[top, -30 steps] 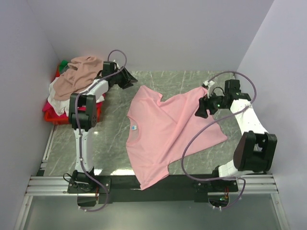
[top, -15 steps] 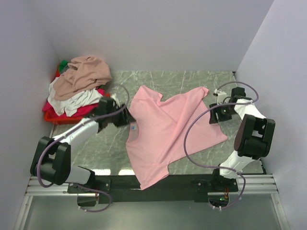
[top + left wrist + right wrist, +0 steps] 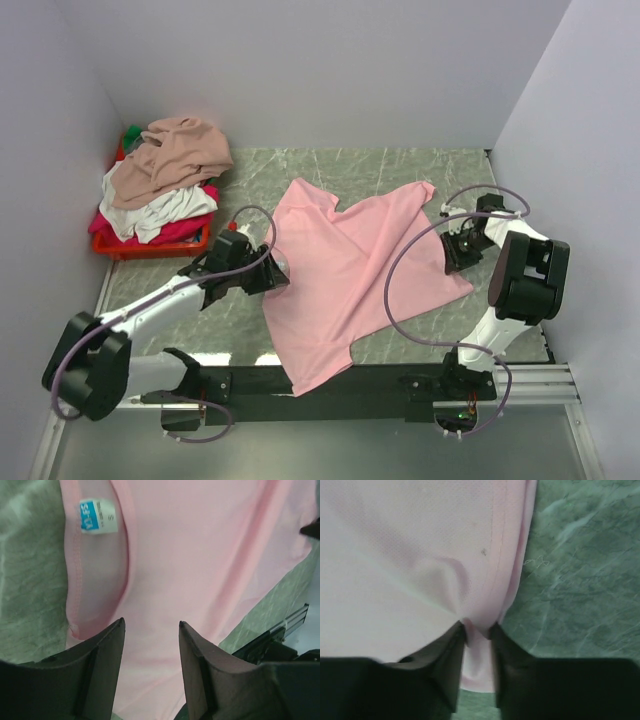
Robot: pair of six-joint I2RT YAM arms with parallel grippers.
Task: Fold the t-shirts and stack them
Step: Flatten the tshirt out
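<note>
The green marble table (image 3: 400, 170) filled the middle of the frame. The pink t-shirt (image 3: 340, 270) lay spread open across its centre, rumpled, with no fold in it that I could see. At upper left the other t-shirts (image 3: 165, 180) sat heaped on the red basket (image 3: 150, 245), none folded, so by my reckoning nearly all the work was left. The right gripper (image 3: 477, 627), at the shirt's right edge, was clenched on a pinch of pink hem. The left gripper (image 3: 150, 625) hung over the collar, jaws apart, grasping nothing. The neck label (image 3: 98, 516) was too blurred to read, and the heap hid the basket's inside.
</note>
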